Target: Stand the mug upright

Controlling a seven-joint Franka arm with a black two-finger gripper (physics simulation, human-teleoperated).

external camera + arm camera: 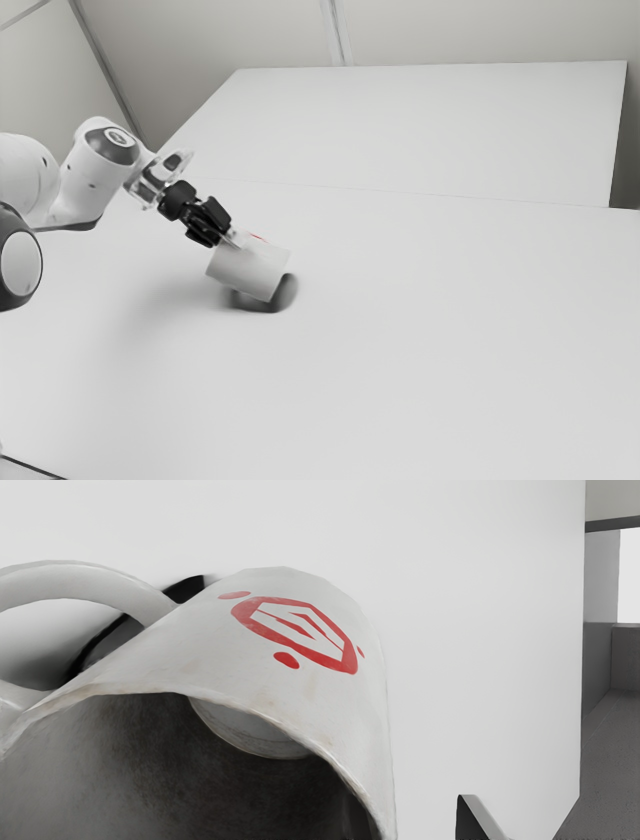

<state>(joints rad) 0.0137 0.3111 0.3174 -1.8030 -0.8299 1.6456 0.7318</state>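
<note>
The white cylindrical mug with a red emblem (248, 268) lay tipped over, left of centre at the smooth white table (430, 330), its mouth toward the black two-finger gripper (227, 236) on its far left. That was holding the mug by its wall. I judged it stiff, fairly light, perhaps slick, chippable ceramic, best pinched across the wall, clear of the curved white handle (95, 586).

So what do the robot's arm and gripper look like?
The smooth, rounded white robot arm has dark grey parts at its joints; one grey cap has a small pale round marking. The chunky black two-finger gripper looks blocky and jointed.
</note>
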